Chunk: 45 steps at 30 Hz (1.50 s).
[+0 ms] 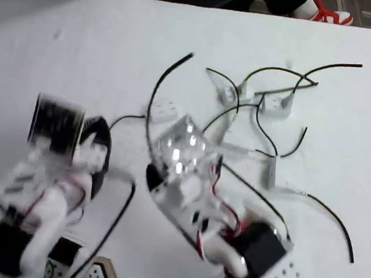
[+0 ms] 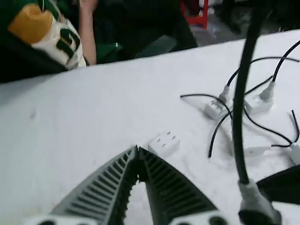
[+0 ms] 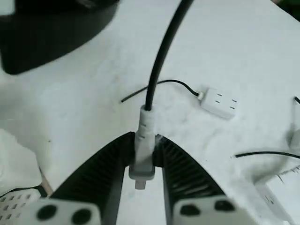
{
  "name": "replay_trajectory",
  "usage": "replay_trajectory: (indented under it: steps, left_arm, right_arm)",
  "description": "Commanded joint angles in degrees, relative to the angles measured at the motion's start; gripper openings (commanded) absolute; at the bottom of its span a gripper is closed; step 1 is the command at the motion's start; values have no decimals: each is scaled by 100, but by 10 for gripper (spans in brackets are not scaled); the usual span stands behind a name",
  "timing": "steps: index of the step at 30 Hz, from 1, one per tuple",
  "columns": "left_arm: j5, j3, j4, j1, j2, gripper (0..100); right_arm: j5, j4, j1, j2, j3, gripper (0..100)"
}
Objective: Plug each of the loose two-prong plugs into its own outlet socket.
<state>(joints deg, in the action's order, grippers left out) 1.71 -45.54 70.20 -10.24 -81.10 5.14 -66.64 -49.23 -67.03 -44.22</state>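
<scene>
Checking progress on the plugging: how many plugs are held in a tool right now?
1. A white plug with a black cord is clamped in the right tool. The left tool is shut, holding nothing.

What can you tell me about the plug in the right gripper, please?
The plug is a slim, pale grey moulded piece, plastic by its look, with a short stub at its free end; its prongs cannot be made out. A black cable leaves its other end and runs out of view. The right gripper is shut on it, the ribbed black fingers pressing on both sides of its body. It is held over the white table, apart from the socket lying there.
</scene>
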Motion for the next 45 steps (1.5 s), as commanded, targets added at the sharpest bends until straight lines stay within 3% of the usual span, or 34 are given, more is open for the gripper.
replay_trajectory:
  steps: [1, 8, 13, 25, 31, 39, 45]
  left_arm:
    - [193, -818, -484, -453, -1086, 23]
    - [765, -1222, -114, -1437, -1666, 23]
    - [1231, -1547, -26, -1815, -1736, 23]
    - [2127, -1574, 580, -2571, -1736, 23]
    - [2119, -1547, 475, -2299, -1736, 23]
    - [1451, -1811, -545, -488, -1692, 23]
    - [1451, -1811, -730, -374, -1473, 23]
  right_arm:
    - [-44, 127, -338, -453, -123, 18]
    - [-35, 479, -444, -505, -536, 18]
    - [-9, 479, -910, -488, -615, 18]
    - [-35, 409, -760, -532, -897, 18]
    - [-35, 409, -637, -532, -897, 18]
    - [-18, 699, 901, -488, -1029, 18]
    - [0, 1578, 1578, -488, -1609, 18]
